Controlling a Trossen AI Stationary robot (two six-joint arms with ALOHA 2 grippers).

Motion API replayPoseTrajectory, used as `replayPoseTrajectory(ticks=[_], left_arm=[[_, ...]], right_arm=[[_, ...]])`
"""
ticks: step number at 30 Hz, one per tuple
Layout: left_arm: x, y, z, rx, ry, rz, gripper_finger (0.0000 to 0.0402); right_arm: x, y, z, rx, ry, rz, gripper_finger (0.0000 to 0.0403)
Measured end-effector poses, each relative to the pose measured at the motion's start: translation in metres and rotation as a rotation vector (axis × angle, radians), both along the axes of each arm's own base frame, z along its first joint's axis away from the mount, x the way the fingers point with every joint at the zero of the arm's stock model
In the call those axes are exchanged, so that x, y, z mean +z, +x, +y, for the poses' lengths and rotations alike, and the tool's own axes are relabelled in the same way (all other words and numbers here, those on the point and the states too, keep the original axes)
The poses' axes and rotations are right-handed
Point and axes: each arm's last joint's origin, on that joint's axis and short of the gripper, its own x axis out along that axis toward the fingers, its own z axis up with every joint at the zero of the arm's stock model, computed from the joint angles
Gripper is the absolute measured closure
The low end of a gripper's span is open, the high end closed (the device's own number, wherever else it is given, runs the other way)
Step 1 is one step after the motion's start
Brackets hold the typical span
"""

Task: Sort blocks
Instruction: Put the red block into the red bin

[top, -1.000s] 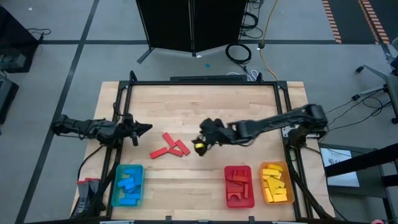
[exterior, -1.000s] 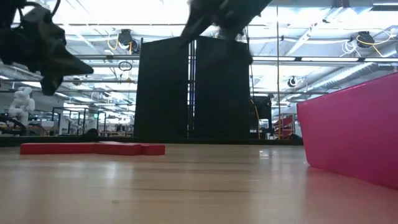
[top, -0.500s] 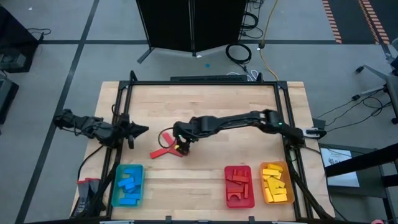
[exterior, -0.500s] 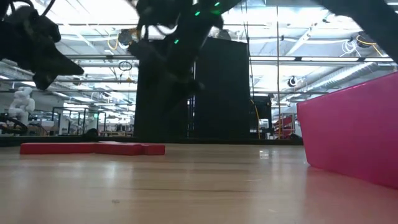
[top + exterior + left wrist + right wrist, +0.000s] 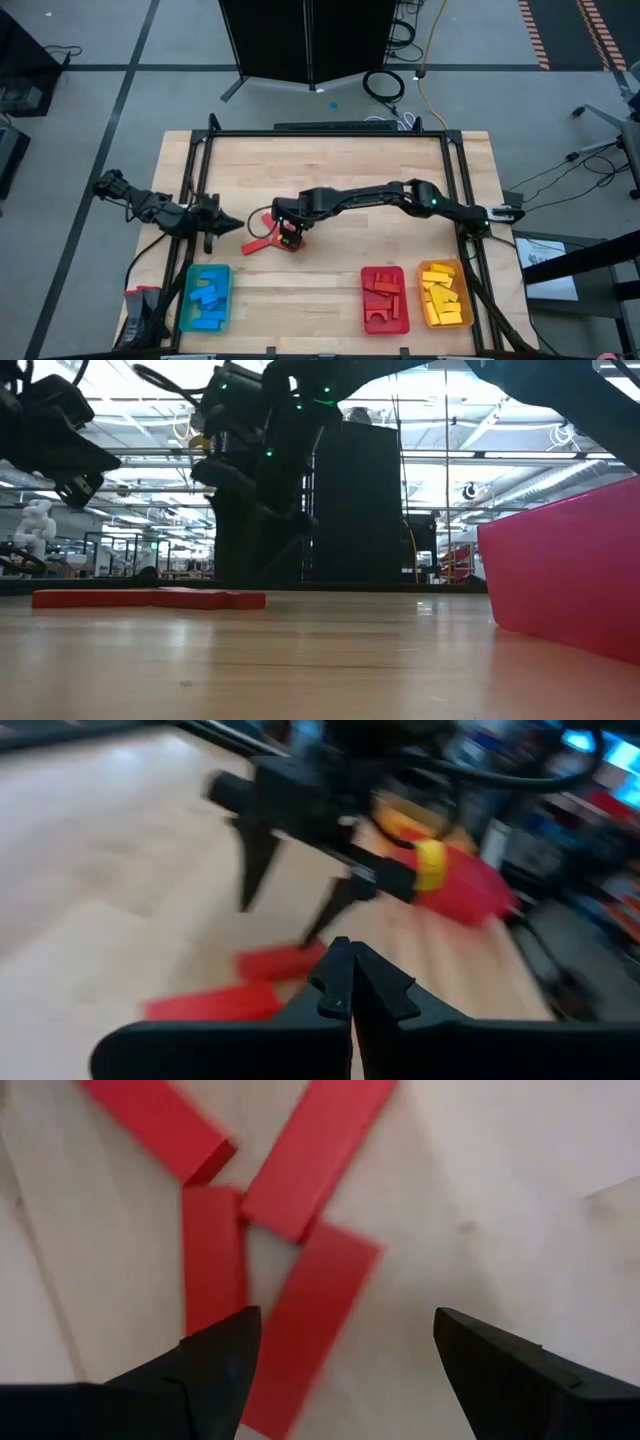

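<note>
Several red blocks [image 5: 320, 1155] lie flat in a loose cluster on the wooden table [image 5: 330, 165], left of its middle [image 5: 262, 238]. My right gripper [image 5: 345, 1350] hangs open just above them, pointing steeply down, one finger over the cluster's edge and the other over bare wood; in the high view the right gripper [image 5: 288, 232] sits at the cluster's right side. My left gripper [image 5: 232, 222] is shut and holds nothing, off the table's surface at the left, its tip pointing at the blocks. The left wrist view shows the red blocks [image 5: 265, 985] just beyond its shut fingers.
Along the near edge stand a blue tray [image 5: 207, 297] with blue blocks, a red tray [image 5: 384, 298] with red blocks and an orange tray [image 5: 444, 293] with yellow blocks. The red tray's wall [image 5: 570, 570] fills the low view's right. A black frame rail [image 5: 325, 133] borders the table.
My right gripper has travelled from the table's middle toward the left edge and down, tipping to point more steeply downward, and now hangs over the red blocks, still open. My left gripper has swung a little toward the near edge. The blocks have not moved.
</note>
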Motion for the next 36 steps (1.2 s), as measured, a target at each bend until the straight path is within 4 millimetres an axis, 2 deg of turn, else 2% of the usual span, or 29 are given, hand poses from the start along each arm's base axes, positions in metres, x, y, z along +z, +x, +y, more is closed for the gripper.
replayPoseTrajectory(ticks=[4, 7, 12, 17, 20, 23, 24, 25, 29, 33, 36], left_arm=[[-0.001, -0.001, -0.004, -0.112, -0.021, 0.012, 0.0402], [-0.001, -0.001, -0.006, -0.162, -0.031, 0.021, 0.0402], [-0.001, -0.001, -0.006, -0.179, -0.034, 0.024, 0.0402], [-0.002, -0.001, -0.007, -0.196, -0.027, 0.034, 0.0394], [-0.002, -0.001, -0.006, -0.17, -0.051, 0.032, 0.0388], [-0.001, -0.001, -0.006, -0.137, -0.159, 0.039, 0.0387], [-0.001, -0.001, -0.006, -0.129, -0.187, 0.041, 0.0387], [-0.001, -0.001, -0.006, -0.124, -0.206, 0.043, 0.0386], [-0.001, -0.001, -0.006, -0.116, -0.232, 0.044, 0.0386], [-0.001, -0.001, -0.006, -0.117, -0.233, 0.044, 0.0385], [-0.001, -0.001, -0.006, -0.118, -0.225, 0.043, 0.0385]], right_arm=[[-0.01, 0.003, 0.007, 0.014, 0.009, 0.003, 0.0111], [-0.016, 0.004, 0.004, -0.025, 0.01, 0.004, 0.011], [-0.034, 0.006, -0.004, -0.117, 0.037, 0.033, 0.011], [-0.052, 0.008, -0.005, -0.122, 0.061, 0.067, 0.0123], [-0.058, 0.006, 0.0, -0.118, 0.039, 0.1, 0.0163], [-0.06, 0.004, 0.004, -0.126, -0.015, 0.126, 0.0253], [-0.06, 0.003, 0.004, -0.127, -0.016, 0.132, 0.0288], [-0.061, 0.003, 0.004, -0.128, -0.016, 0.136, 0.0301], [-0.057, 0.002, 0.002, -0.112, -0.019, 0.137, 0.0299], [-0.031, -0.003, 0.002, -0.11, -0.011, 0.102, 0.0299], [-0.002, -0.013, 0.007, -0.102, -0.008, 0.108, 0.0299]])
